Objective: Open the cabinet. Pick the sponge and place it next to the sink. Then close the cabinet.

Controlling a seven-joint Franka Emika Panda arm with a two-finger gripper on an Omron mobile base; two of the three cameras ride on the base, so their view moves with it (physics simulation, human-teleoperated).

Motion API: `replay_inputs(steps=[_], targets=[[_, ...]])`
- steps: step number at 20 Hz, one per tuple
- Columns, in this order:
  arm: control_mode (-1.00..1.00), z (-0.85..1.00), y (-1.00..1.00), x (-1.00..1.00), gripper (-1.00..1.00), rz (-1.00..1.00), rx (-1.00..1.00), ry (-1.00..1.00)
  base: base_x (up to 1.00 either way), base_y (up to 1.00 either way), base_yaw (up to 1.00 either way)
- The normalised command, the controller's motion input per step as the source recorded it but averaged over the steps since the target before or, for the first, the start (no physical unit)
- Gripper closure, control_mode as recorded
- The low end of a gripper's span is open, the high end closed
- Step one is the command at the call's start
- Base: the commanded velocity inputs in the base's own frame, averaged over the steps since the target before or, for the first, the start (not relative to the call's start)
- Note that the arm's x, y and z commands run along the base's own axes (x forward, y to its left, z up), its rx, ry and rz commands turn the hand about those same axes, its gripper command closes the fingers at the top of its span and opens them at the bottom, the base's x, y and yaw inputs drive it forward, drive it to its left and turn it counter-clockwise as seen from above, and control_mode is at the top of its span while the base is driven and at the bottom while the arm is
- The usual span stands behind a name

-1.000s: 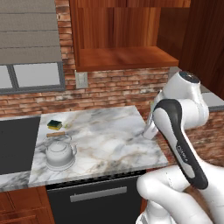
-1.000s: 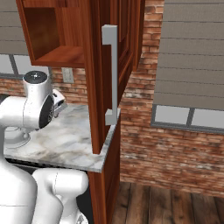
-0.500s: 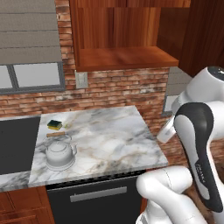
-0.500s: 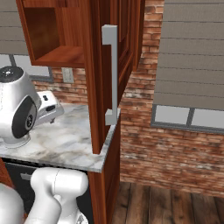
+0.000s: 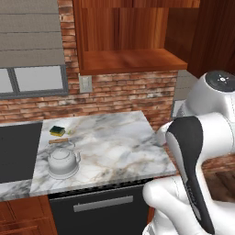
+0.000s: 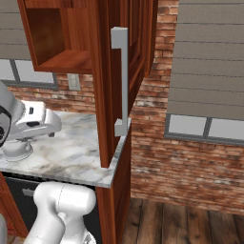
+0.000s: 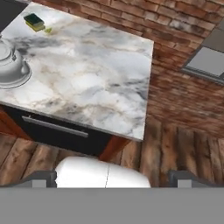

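Fingers (image 7: 41, 178) of the gripper (image 7: 111, 179) stand spread wide, holding nothing, off the marble counter's (image 5: 114, 147) edge. Beside the sink (image 5: 18, 149) lies the sponge (image 5: 57, 131), near a kettle (image 5: 63, 161). Overhead, the cabinet (image 6: 126, 81) door hangs open.

Red brick wall (image 5: 119, 92) runs behind my marble counter (image 5: 110, 147). Far left, a window (image 5: 32, 80) under grey blinds; another window (image 6: 205, 128) on the right. Wooden plank floor (image 7: 183, 148) lies below.
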Motion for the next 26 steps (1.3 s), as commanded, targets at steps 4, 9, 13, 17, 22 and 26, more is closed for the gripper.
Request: replay_inputs(steps=[4,9,13,17,22,26], targets=[[-1.00,0.20,-0.15,-0.72,-1.00,-0.22,0.11,-0.38,0.00,0.00,0.00],[-1.00,0.42,-0.14,-0.86,-1.00,-0.04,0.20,-0.49,0.00,0.00,0.00],[-1.00,0.73,-0.38,-0.69,-1.00,0.00,0.15,-0.31,0.00,0.00,0.00],[-1.00,0.97,-0.55,-0.49,-1.00,0.00,0.10,-0.15,0.00,0.00,0.00],[-1.00,0.91,-0.56,-0.28,-1.00,0.00,0.09,-0.12,0.00,0.00,0.00],[-1.00,0.59,-0.40,-0.39,-1.00,0.00,0.05,-0.18,0.00,0.00,0.00]])
